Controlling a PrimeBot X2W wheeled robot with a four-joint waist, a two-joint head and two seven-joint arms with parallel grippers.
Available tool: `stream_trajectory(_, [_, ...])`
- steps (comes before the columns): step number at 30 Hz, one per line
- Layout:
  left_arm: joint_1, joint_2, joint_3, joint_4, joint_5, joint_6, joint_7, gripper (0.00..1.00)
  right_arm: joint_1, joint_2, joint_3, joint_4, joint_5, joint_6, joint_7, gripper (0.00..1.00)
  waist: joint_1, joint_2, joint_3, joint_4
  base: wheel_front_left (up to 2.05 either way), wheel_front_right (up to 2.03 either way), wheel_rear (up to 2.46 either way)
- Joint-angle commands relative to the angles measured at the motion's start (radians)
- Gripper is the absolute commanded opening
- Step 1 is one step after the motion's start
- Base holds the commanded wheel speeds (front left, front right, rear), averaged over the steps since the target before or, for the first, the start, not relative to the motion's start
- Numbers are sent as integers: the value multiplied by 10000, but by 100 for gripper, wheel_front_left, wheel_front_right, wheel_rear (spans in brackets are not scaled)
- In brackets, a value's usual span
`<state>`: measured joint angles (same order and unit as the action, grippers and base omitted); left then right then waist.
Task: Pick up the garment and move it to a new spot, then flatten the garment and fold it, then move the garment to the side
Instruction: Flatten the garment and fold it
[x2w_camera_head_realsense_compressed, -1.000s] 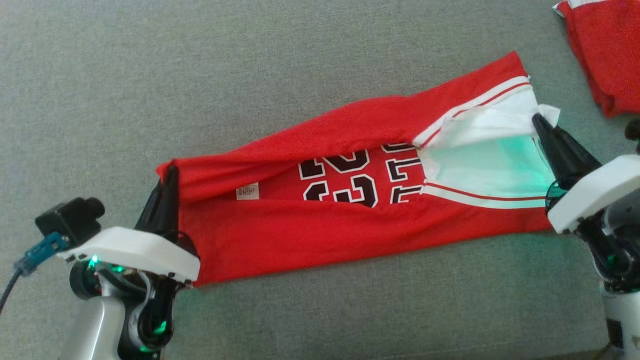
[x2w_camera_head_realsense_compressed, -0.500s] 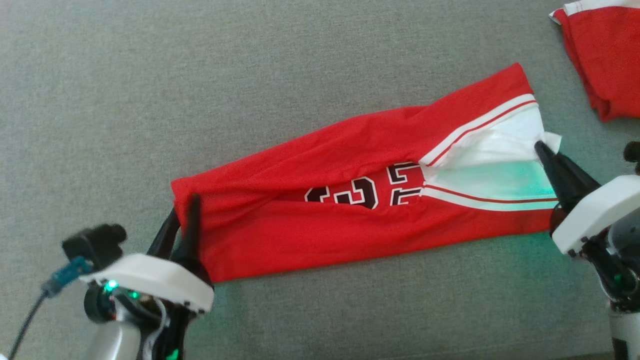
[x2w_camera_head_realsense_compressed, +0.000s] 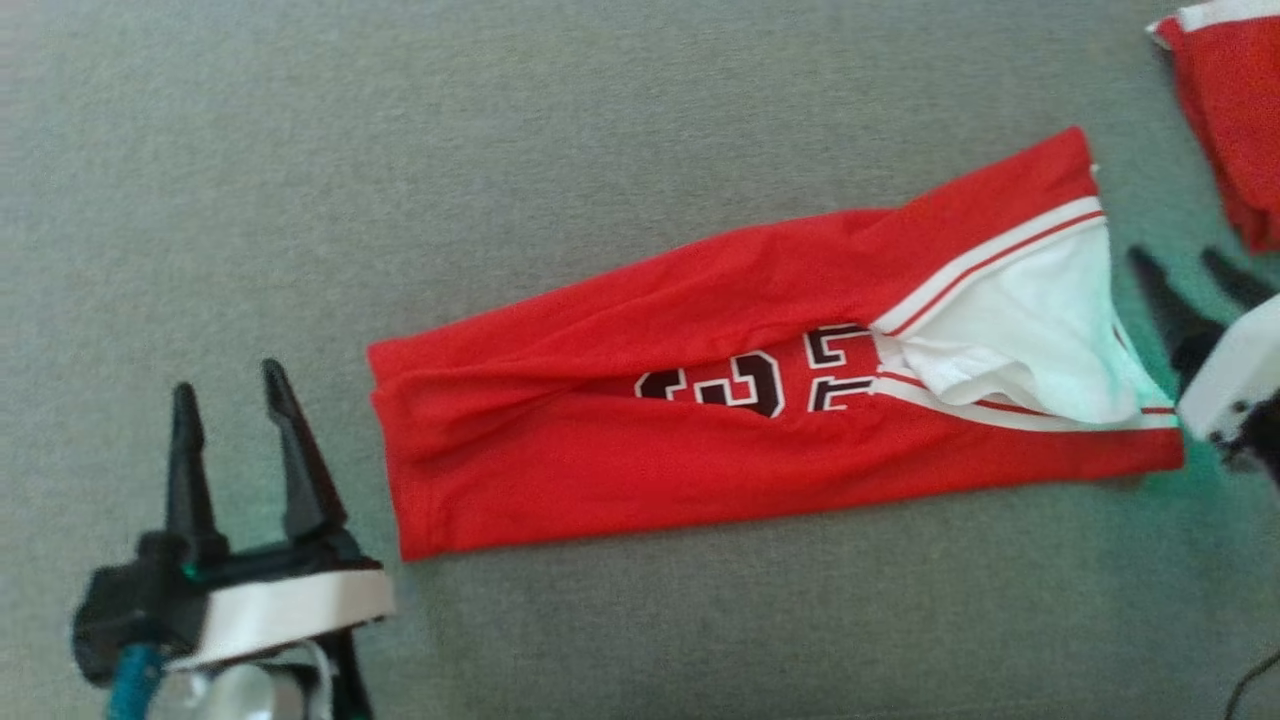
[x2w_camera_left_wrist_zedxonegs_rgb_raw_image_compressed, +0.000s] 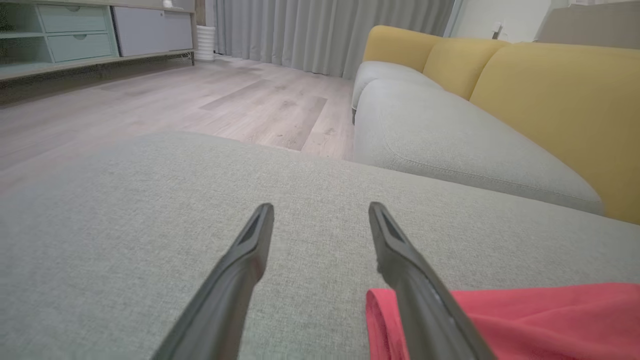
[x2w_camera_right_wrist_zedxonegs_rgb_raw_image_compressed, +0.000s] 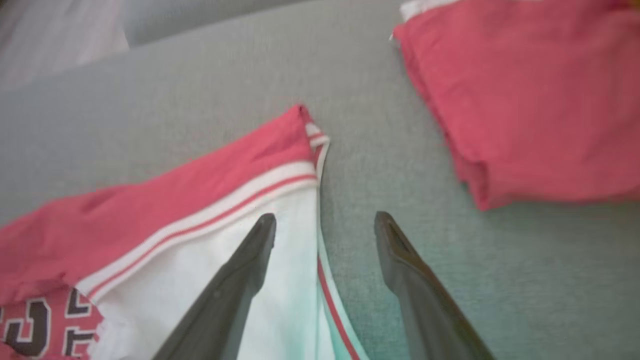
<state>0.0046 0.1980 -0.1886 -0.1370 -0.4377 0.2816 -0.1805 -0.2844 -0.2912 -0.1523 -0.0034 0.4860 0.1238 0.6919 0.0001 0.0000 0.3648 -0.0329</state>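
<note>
Writing: black block characters with white outlines on the garment, half swallowed by the folds; a "3" guessable, no full number or word readable.
Garment count: two red ones, namely the long task garment and a second garment at the far right corner.
Gripper count: two, each with two long dark tapering fingers.
Garment position: flat on the grey cushion, mid-right in the head view, lying as a slanted strip with the right end higher.
Garment shape: long sides folded in toward the middle, leaving a narrow gap over the print; left end a plain red hem, right end a white panel.
Garment trim: white bands, each with a thin red line, along the white panel.
Garment material: smooth thin cloth with soft creases.
Second garment: folded into a thick stack, white edge on top, well apart from the strip.
Left gripper: fingers spread wide, nothing between them; beside the garment's left end, apart from it.
Right gripper: fingers spread wide, nothing held; just off the white end, one finger over white cloth and the other over bare cushion in the right wrist view.
Cushion: grey, coarse woven texture, rounded edges.
Background, left wrist view: yellow sofa backs, pale wood floor, grey curtain.
</note>
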Motion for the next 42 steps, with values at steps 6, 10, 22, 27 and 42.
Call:
stream_trajectory(6, [-176,-876,-177,294,601,-350,-792,100,-493,172,307,1441,-153,69,636,100,-1,0,160,591,0,0,0])
stream_trajectory(10, [-110,-1245,9,271,919,-735,-807,100,-648,190,698,1924,102,69,968,100,-1,0,174,753,0,0,0])
stream_trajectory(22, [172,-1473,489,293,782,-1337,-811,100,-1202,-694,805,2117,1246,69,271,0,-1,0,-505,610,0,0,0])
stream_trajectory(27, [441,-1475,520,281,564,-1335,-811,100,-1195,-1498,-164,2193,1357,69,175,0,-1,0,-1008,446,0,0,0])
stream_trajectory(42, [1296,-1477,573,1026,941,-1680,-812,100,-1220,-738,-292,-275,1252,69,2557,0,-1,0,-1868,661,0,0,0])
